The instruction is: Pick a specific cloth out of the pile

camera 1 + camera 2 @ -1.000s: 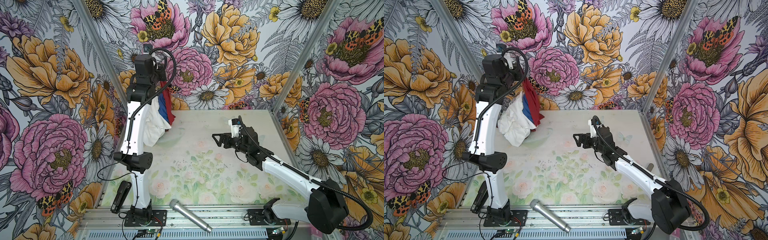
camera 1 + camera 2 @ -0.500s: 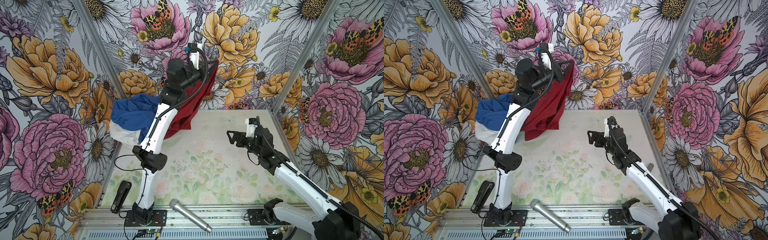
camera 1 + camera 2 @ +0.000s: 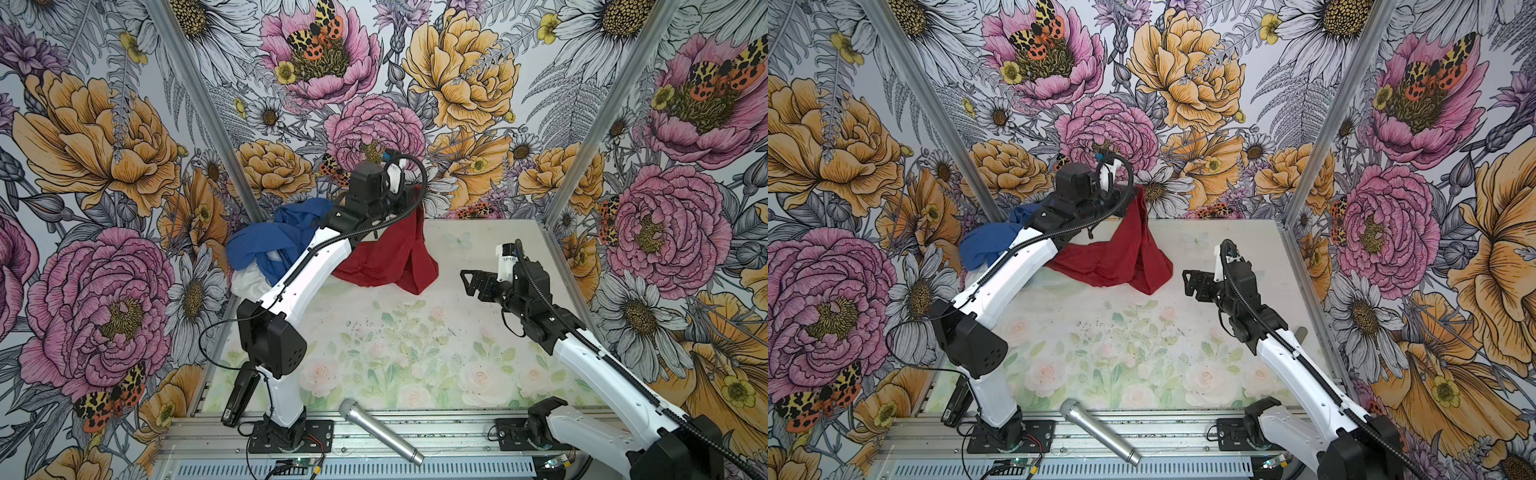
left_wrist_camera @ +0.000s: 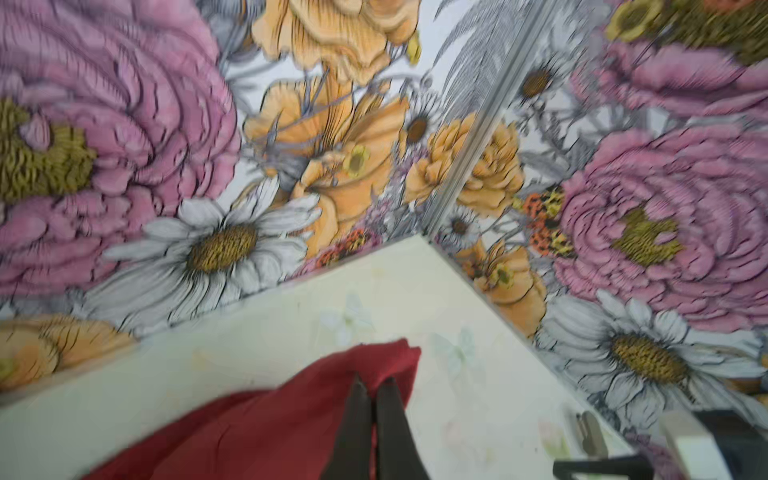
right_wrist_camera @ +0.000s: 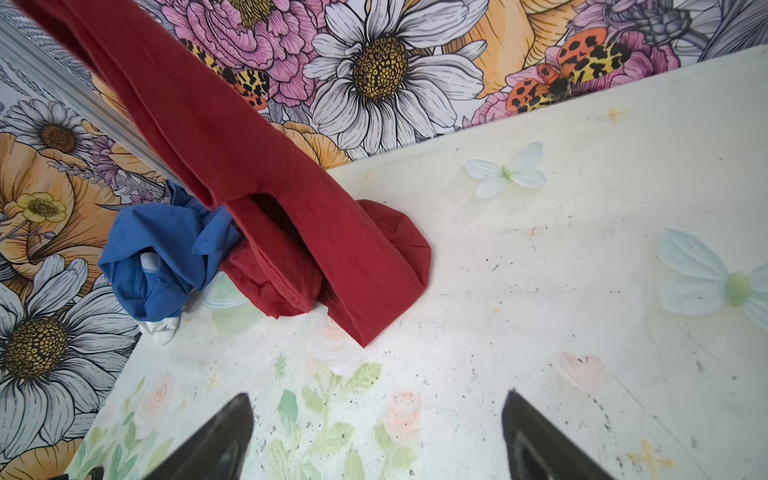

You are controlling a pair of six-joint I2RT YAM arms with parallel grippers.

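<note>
Left pincer (image 4: 374, 380): clamping shut on the cloth's (image 3: 386, 257) top edge, drawing it off the pile (image 3: 257, 245).
Cloth: hanging at the tabletop's (image 3: 415, 340) twelve o'clock, hem trailing; pile lying at ten.
Right pincer (image 3: 471, 280): hovering wide open, empty, at three.

A silver microphone (image 3: 380, 432) lies diagonally across the front metal rail (image 3: 457, 430), with its head at the edge of the floral-print desk (image 3: 415, 345). A black handheld device (image 3: 240, 395) sits at the desk's front-left corner. Floral walls (image 3: 95, 158) enclose three sides.
</note>
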